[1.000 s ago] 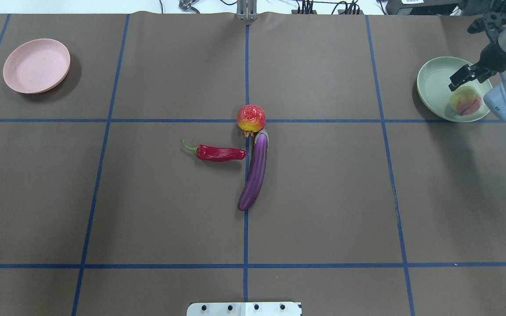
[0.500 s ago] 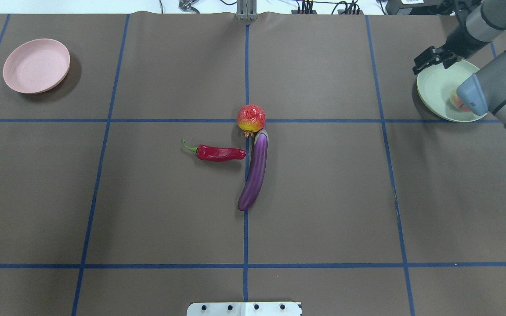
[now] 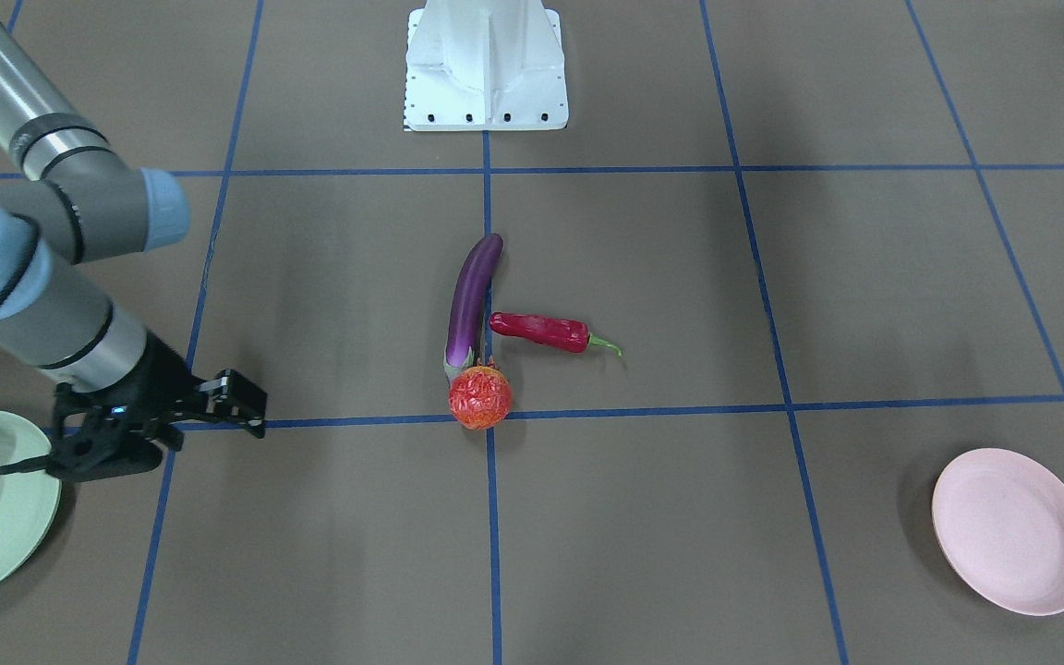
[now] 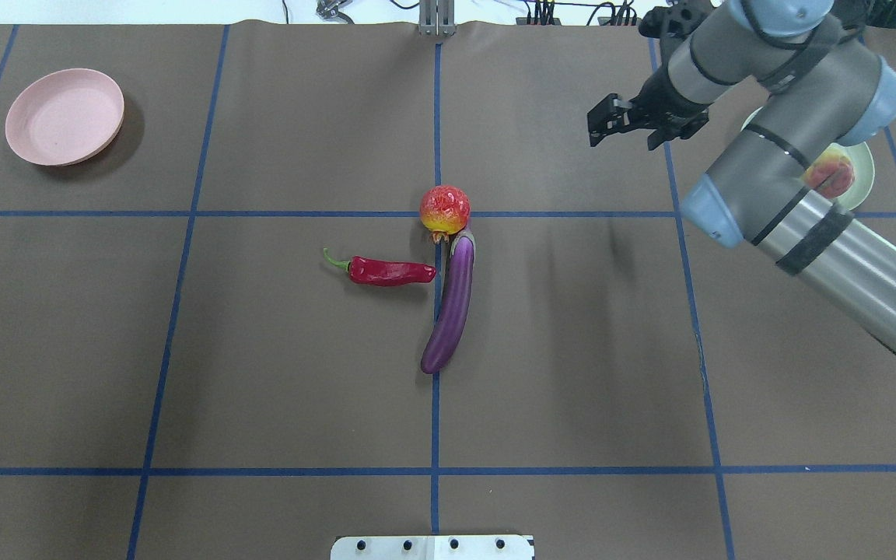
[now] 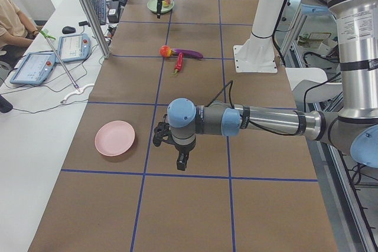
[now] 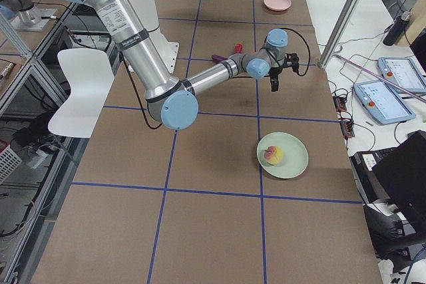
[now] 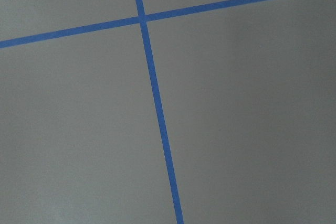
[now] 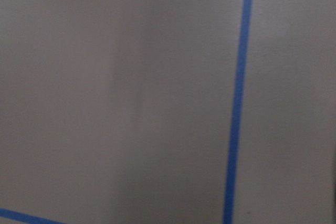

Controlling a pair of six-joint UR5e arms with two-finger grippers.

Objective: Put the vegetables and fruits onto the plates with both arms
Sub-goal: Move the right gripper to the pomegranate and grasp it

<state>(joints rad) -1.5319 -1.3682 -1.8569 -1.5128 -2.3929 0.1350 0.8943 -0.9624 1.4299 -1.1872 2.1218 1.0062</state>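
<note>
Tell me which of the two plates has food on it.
The mint green plate, at the robot's right end of the table: the peach sits on it. The pink plate at the other end holds nothing.

Purple eggplant (image 4: 453,305), red chili (image 4: 390,271), prob. pink-blushed peach (image 4: 832,174).
</note>
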